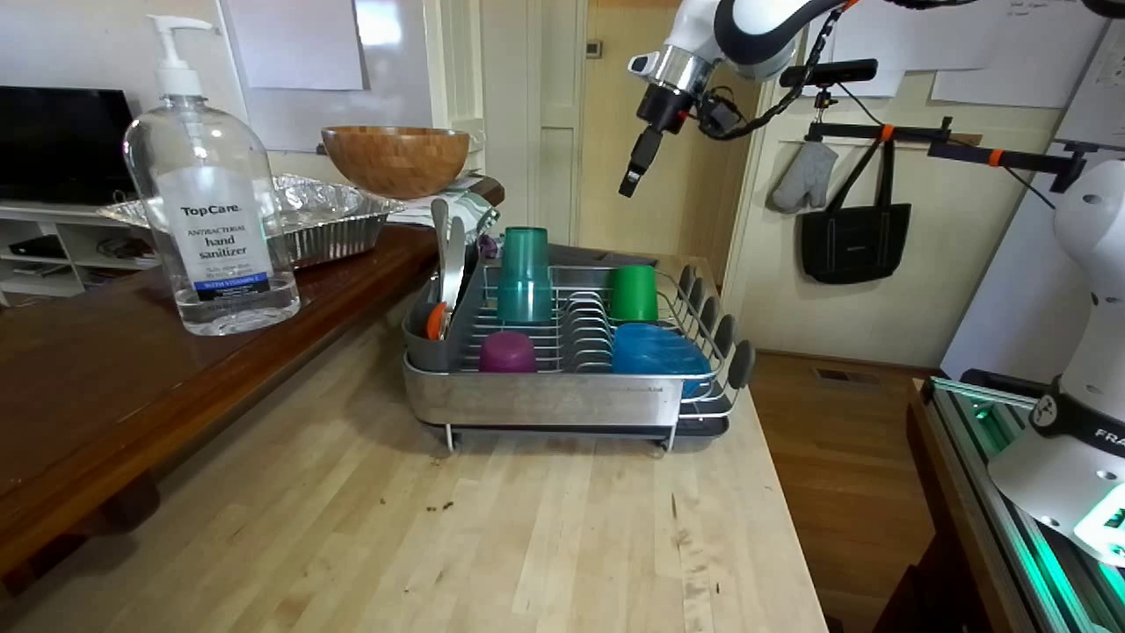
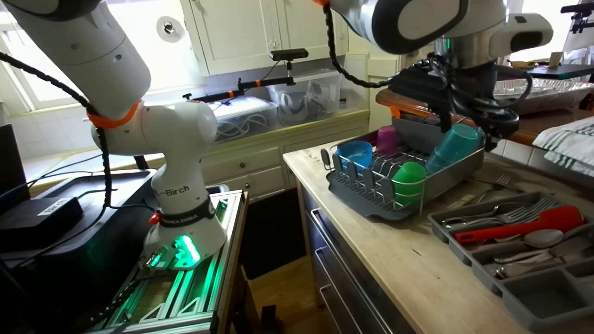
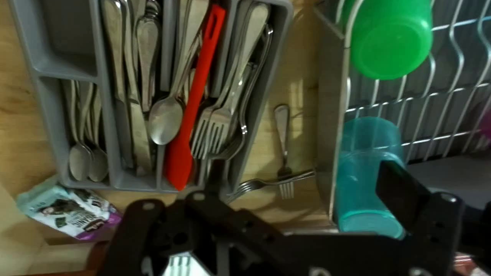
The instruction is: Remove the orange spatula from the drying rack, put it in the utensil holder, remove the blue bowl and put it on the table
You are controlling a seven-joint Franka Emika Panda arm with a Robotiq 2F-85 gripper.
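The orange spatula [image 3: 195,92] lies among cutlery in the grey utensil holder [image 3: 65,23]. In an exterior view the spatula [image 2: 524,227] shows red-orange in the holder [image 2: 547,294]. The drying rack [image 1: 545,400] stands on the light wooden table [image 1: 545,545]. The blue bowl [image 1: 659,352] sits tilted in the rack near one corner and also shows in an exterior view [image 2: 355,153]; it is out of the wrist view. My gripper [image 3: 307,182] is open and empty, with one finger over the holder side and one over the teal cup. It hangs high above the rack's far end [image 1: 628,185].
The rack also holds a teal cup [image 1: 525,277], a green cup [image 1: 633,293] and a purple cup [image 1: 508,352]. Its grey caddy holds cutlery and an orange item [image 1: 435,321]. Loose forks [image 3: 284,142] lie between rack and holder. A dark counter [image 1: 105,369] borders the table.
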